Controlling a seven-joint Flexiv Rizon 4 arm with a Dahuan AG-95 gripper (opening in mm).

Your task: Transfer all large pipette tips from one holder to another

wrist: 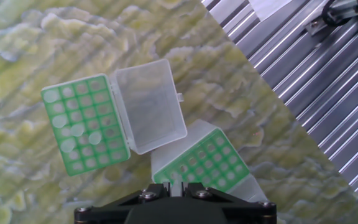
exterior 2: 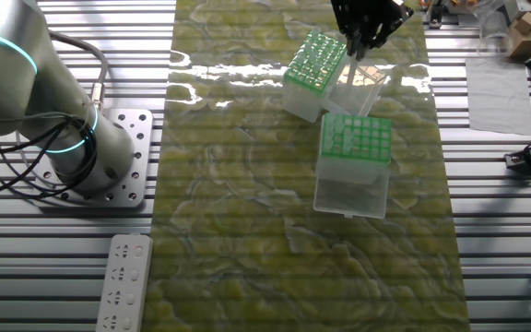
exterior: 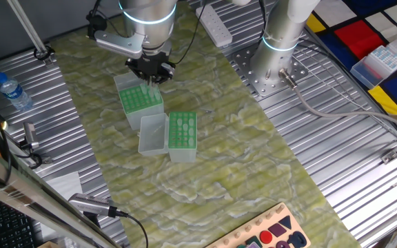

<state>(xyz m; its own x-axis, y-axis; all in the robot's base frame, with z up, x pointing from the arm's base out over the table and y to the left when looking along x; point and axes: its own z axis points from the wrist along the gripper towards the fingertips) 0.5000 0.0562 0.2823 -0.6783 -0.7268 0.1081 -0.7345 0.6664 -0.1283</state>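
Observation:
Two green-topped holders sit on the mat with their clear lids open. My gripper (exterior: 150, 77) (exterior 2: 362, 41) hangs just above the far holder (exterior: 140, 100) (exterior 2: 313, 61) (wrist: 207, 160). In the hand view the gripper (wrist: 174, 185) has its fingers close together on a pale large pipette tip (wrist: 175, 180). The other holder (exterior: 182, 129) (exterior 2: 358, 138) (wrist: 86, 124) carries several pale large pipette tips (wrist: 73, 134) along one edge and near its middle. Whether the far holder's holes are filled is unclear.
Each holder's clear lid (wrist: 149, 106) (exterior 2: 350, 194) lies open beside it. A water bottle (exterior: 12, 91) stands at the left on the ribbed metal. A second arm's base (exterior: 281, 48) stands behind. A board of coloured shapes (exterior: 267, 234) lies at the front edge.

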